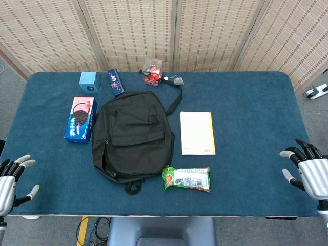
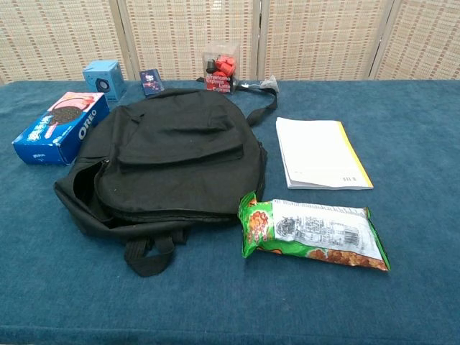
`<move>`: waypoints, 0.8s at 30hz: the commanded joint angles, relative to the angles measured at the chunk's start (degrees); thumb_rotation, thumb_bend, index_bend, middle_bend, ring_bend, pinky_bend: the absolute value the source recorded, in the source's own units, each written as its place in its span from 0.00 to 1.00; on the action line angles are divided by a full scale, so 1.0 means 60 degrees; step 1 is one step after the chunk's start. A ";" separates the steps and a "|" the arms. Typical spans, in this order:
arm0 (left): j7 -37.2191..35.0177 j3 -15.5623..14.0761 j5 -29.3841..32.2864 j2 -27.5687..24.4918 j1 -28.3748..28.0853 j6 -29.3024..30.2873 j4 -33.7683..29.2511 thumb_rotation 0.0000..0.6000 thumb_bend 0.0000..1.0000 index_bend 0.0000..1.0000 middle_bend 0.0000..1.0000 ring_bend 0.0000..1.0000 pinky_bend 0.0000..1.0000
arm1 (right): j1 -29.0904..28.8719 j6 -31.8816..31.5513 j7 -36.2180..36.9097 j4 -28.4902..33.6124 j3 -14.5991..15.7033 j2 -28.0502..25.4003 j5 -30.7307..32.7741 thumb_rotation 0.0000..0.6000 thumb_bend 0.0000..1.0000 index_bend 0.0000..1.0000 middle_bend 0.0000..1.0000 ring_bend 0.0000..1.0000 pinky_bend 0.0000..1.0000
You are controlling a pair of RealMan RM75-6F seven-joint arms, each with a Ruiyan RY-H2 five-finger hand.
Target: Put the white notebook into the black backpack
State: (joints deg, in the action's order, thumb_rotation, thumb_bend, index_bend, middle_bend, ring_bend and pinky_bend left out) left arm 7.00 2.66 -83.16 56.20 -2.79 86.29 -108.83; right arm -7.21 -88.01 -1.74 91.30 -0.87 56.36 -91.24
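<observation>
The white notebook (image 1: 197, 132) (image 2: 321, 153), with a yellow strip along its right edge, lies flat on the blue table just right of the black backpack (image 1: 132, 135) (image 2: 169, 154). The backpack lies flat, and its zipper gapes along the left side. My left hand (image 1: 10, 180) hovers at the table's near-left corner, fingers spread, holding nothing. At the near-right edge my right hand (image 1: 309, 170) is also spread and empty. Both hands are far from the notebook. The chest view shows neither hand.
A green snack bag (image 1: 187, 178) (image 2: 313, 233) lies in front of the notebook. An Oreo box (image 1: 81, 119) (image 2: 60, 126) sits left of the backpack. At the back stand a light blue cube (image 1: 89, 81), a small dark blue pack (image 1: 116, 82) and a clear box with red contents (image 1: 152, 71).
</observation>
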 commanded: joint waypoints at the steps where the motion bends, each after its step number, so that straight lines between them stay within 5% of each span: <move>1: 0.0013 -0.0008 -0.0015 -0.0002 -0.0003 -0.0004 -0.0001 1.00 0.28 0.29 0.16 0.17 0.07 | 0.0011 0.0003 -0.0004 -0.0001 -0.0012 0.0001 -0.0024 1.00 0.25 0.36 0.32 0.13 0.18; 13: -0.0007 -0.0011 -0.0019 0.0038 0.0044 0.0086 0.0016 1.00 0.28 0.28 0.16 0.17 0.07 | -0.0090 0.0208 -0.0013 -0.0018 -0.0140 -0.0030 -0.0100 1.00 0.25 0.36 0.32 0.13 0.18; 24: -0.0114 -0.0038 0.0019 0.0019 0.0227 0.0326 0.0086 1.00 0.28 0.28 0.16 0.17 0.07 | -0.1370 0.1785 0.0079 -0.0468 -0.0546 0.0480 -0.0162 1.00 0.20 0.36 0.33 0.14 0.19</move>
State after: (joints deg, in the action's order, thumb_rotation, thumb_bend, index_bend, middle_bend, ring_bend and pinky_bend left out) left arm 6.33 2.45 -83.05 56.36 -1.54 88.13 -108.34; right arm -13.56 -79.53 -1.59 89.48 -3.55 58.15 -92.09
